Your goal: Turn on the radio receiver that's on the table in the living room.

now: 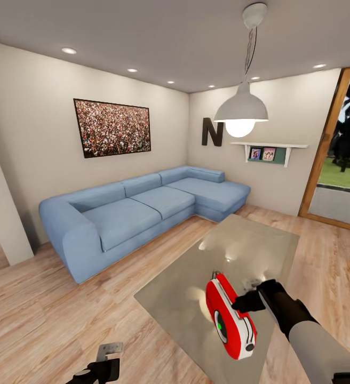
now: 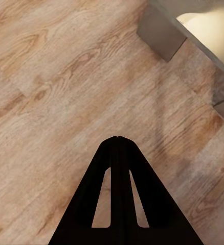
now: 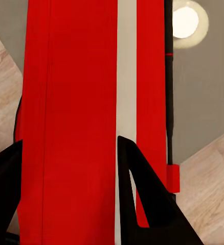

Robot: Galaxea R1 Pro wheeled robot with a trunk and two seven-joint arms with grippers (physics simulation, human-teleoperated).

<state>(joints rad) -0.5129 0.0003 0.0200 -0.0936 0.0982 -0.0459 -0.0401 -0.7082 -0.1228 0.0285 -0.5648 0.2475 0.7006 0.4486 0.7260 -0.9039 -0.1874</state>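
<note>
We have the radio (image 1: 230,317) gripped in our right gripper (image 1: 248,303) over the table (image 1: 185,288); left gripper (image 2: 117,139) clenched at seven o'clock.

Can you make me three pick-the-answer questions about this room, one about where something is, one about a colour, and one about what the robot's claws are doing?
1. Where is the radio receiver?
A. on the sofa
B. over the near end of the table, at the right claw
C. on the wall shelf

2. What colour is the sofa?
A. blue
B. green
C. brown

3. How is the left claw?
A. holding the radio
B. wide open
C. shut, empty, over the floor

Answers: 1 B, the head view shows it there. 2 A, its cushions are light blue. 3 C, its fingertips meet above bare wood.
</note>
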